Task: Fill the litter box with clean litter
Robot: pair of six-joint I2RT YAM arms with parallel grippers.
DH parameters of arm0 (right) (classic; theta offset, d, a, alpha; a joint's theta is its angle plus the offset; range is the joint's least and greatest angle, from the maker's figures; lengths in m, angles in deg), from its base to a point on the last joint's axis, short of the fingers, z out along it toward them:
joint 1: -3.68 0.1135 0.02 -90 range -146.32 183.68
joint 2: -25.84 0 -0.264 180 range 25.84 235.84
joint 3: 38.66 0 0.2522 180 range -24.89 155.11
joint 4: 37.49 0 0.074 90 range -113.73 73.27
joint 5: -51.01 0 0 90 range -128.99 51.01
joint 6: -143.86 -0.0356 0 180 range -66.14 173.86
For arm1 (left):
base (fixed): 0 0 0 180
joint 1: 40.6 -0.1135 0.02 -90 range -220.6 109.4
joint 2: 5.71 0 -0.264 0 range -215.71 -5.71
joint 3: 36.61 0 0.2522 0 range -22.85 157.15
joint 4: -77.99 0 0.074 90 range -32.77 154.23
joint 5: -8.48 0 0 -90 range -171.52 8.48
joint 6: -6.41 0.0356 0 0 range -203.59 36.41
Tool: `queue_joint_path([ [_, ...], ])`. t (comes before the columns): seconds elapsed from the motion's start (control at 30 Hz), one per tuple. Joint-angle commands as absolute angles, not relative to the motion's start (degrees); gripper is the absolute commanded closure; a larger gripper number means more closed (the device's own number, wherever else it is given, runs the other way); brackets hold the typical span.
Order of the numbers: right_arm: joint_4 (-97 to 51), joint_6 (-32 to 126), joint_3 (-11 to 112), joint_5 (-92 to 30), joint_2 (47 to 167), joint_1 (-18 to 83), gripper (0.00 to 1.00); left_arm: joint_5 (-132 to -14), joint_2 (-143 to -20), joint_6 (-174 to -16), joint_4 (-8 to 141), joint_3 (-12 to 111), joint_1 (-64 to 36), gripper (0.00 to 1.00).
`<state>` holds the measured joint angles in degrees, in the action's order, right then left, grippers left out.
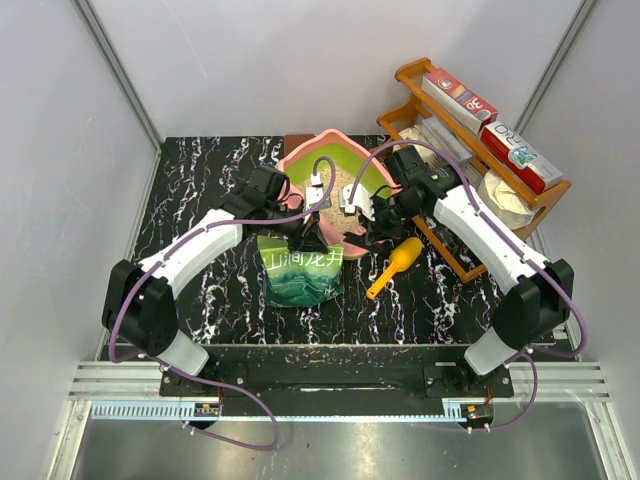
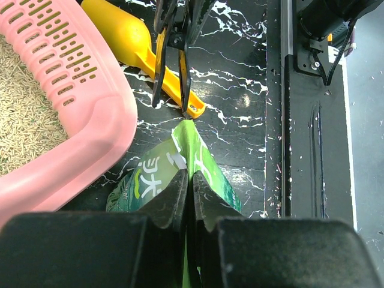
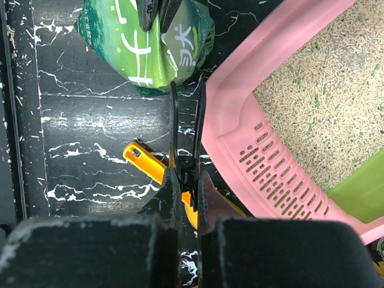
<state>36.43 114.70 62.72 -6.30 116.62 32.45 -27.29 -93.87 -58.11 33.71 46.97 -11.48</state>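
Pinching the green bag by its top fold, the left gripper is seen clamped shut. The right gripper is closed, holding small black scissors. The litter box, partly covered with clean litter, lies just above the bag in the overhead frame.

Bright, even overhead light, faint glare on the glossy table, near edges of wrist views blurred

Reaches far and rightward with left arm, elbow bent; pinches top fold of green bag in left gripper, fingers pressed together. Reaches far and leftward with right arm; holds right gripper closed, pointing down, grasping small black scissors.
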Motion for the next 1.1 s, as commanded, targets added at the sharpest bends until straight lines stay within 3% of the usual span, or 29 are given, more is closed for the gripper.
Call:
queue_joint_path([
  [0.0,40.68,118.63,67.38,-5.86,118.65,33.03,1.00,-26.24,-92.19,-57.75,34.61,46.06,-11.51,0.96],
  [0.23,46.57,120.04,69.32,-4.54,120.67,33.82,1.00,-27.12,-92.37,-58.54,35.32,46.32,-11.51,0.96],
  [0.57,38.67,111.96,68.71,-9.63,121.99,34.97,1.00,-26.59,-92.63,-59.24,35.93,46.67,-11.60,0.96],
  [0.93,40.43,113.54,67.48,-7.96,121.82,37.16,1.00,-27.12,-92.98,-60.74,36.46,47.37,-11.69,0.92],
  [1.07,39.99,113.10,68.09,-8.14,121.73,38.57,1.00,-27.64,-93.07,-61.52,36.63,47.11,-11.78,0.81],
])
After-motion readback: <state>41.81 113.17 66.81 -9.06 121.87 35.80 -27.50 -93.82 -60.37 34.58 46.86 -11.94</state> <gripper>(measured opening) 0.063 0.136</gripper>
